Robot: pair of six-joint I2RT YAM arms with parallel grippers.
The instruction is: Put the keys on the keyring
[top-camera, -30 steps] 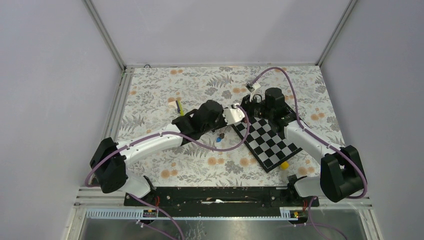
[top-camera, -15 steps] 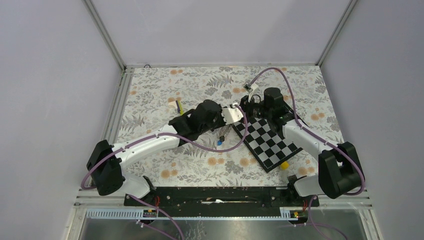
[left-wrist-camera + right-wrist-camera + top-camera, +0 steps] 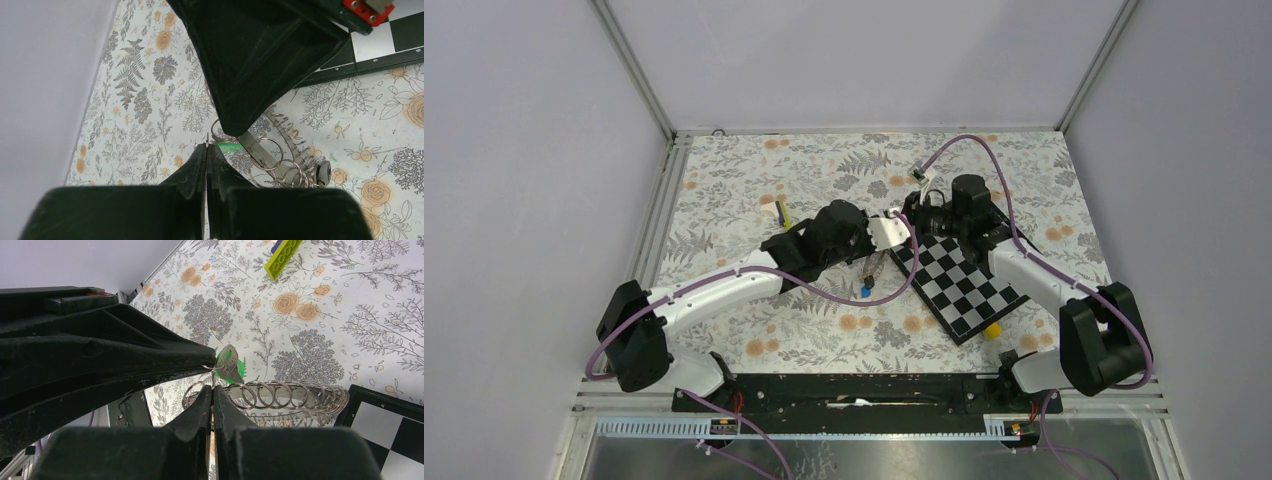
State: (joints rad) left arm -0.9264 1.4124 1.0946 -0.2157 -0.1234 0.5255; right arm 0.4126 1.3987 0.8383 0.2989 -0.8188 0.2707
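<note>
top: overhead, far | wrists: close, facing each other | shared: keyring [image 3: 280, 392]

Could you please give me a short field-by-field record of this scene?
left gripper: shut on the keyring
right gripper: shut on the keyring
green key: at the keyring's end, between the two grippers' tips
blue key: at the strand's near end in the top view
checkerboard: lying flat beside the right gripper
</note>
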